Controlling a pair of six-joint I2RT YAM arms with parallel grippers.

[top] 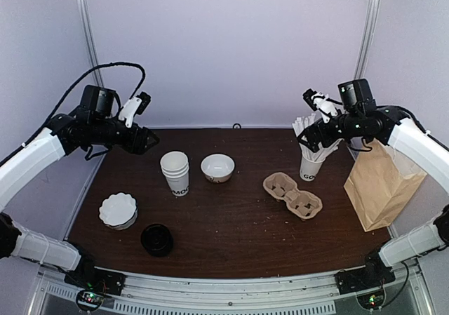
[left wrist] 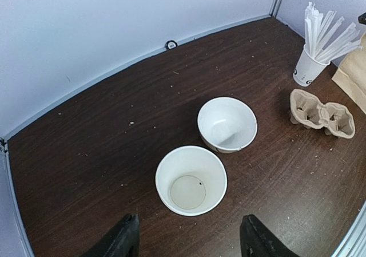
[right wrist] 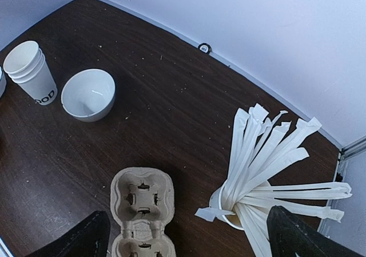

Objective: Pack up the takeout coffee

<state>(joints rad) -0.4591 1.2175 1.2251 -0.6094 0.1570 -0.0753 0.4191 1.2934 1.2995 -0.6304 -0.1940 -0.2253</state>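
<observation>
No takeout coffee with a black lid shows in any view. A stack of lidless white printed cups (top: 175,172) stands left of centre, and a stack of black lids (top: 156,239) lies nearer the front. My left gripper (top: 149,141) hovers part open above and to the left of the stack; in the left wrist view the top cup (left wrist: 191,180) sits just ahead of the empty gripper (left wrist: 189,242). My right gripper (top: 309,141) hangs open over the cup of white sticks (top: 309,162). In the right wrist view that gripper (right wrist: 191,237) is open, with the sticks (right wrist: 251,165) and the pulp cup carrier (right wrist: 142,211) below it.
A white bowl (top: 217,168) stands beside the cup stack. The two-slot carrier (top: 292,195) lies right of centre. A brown paper bag (top: 381,184) stands upright at the right edge. A stack of fluted white paper liners (top: 118,210) sits front left.
</observation>
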